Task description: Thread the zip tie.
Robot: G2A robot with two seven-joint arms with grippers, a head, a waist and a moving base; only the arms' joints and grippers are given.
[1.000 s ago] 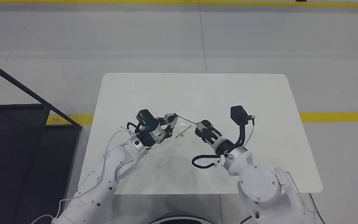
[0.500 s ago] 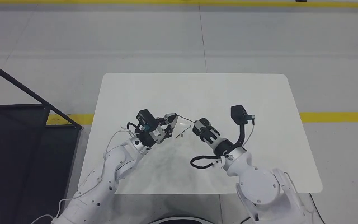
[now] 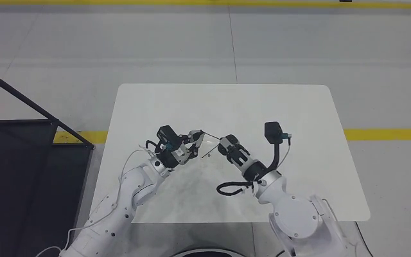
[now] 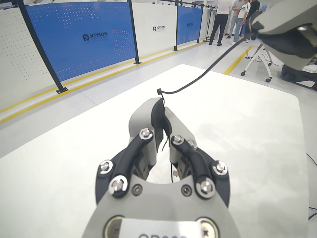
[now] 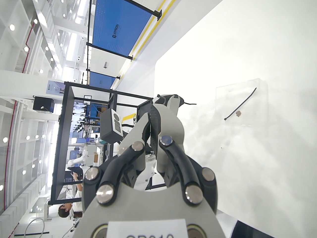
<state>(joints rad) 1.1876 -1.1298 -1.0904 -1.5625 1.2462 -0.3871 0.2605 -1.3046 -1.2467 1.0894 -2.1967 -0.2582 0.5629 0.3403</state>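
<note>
Zip tie (image 4: pixel 197 77) | left fingers (image 4: pixel 143 118) and right fingers (image 5: pixel 173 122) both pinch it | white table (image 4: pixel 247 130) | blue-panelled fence (image 4: pixel 74 38) behind

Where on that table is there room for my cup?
The far half of the table, beyond both tools, is bare, and so is its right side. The middle is crowded: left tool and right tool hold a zip tie there, near a spare tie.

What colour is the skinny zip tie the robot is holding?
The thin plastic zip tie is black, clearest in the left wrist view.
</note>
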